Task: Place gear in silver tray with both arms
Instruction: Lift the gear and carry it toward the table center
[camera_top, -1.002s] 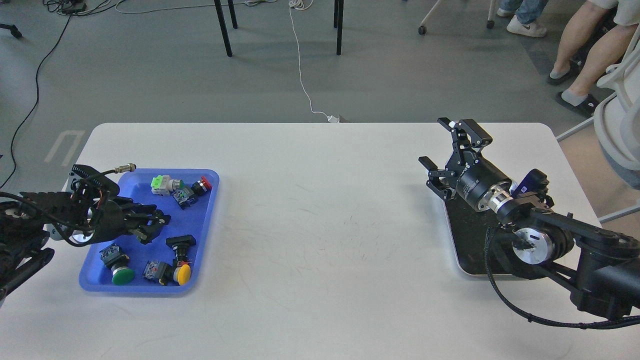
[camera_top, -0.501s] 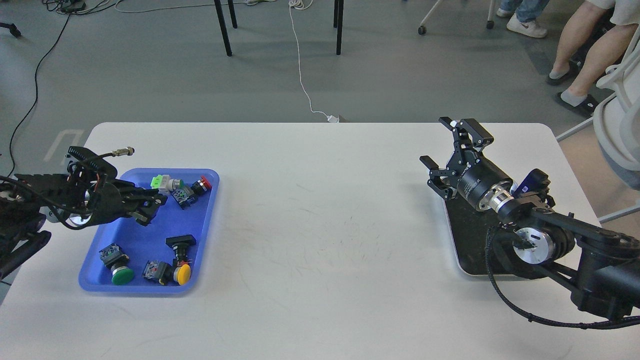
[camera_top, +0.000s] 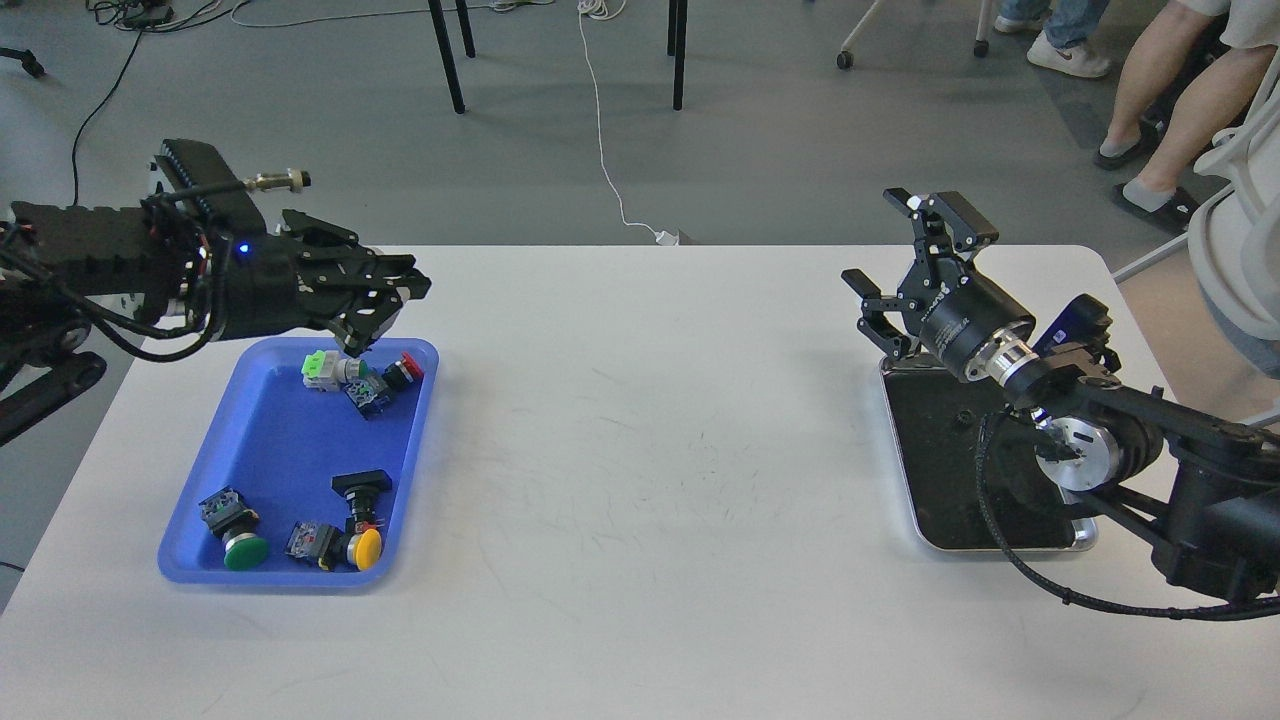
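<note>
Bench: white table (camera_top: 640, 470) with rounded corners, grey floor beyond its far edge.
Left gripper (camera_top: 385, 300): raised above the far end of the blue tray, fingers pointing right; whether they are parted or closed I cannot tell, since they overlap darkly, and nothing can be made out between them.
Right gripper (camera_top: 915, 260): held above the far-left corner of the silver tray, its two fingers spread wide apart and empty.
Silver tray (camera_top: 905, 480): lies flat near the bench's right edge, dark reflective bottom, partly hidden by the right arm (camera_top: 1120, 450); nothing can be made out lying in the part that shows.
Blue tray (camera_top: 270, 450): near the bench's left edge, long side running from near to far.
Far end of blue tray: a light green switch part (camera_top: 320, 367), a dark switch block (camera_top: 367, 392) and a red-capped button (camera_top: 405, 369) clustered together.
Near end of blue tray: a green push button (camera_top: 240, 545), a yellow push button (camera_top: 365, 545) and a black-capped switch (camera_top: 362, 487).
Background: two people's legs (camera_top: 1170, 90) at the far right, a white cable (camera_top: 605, 130) on the floor.
</note>
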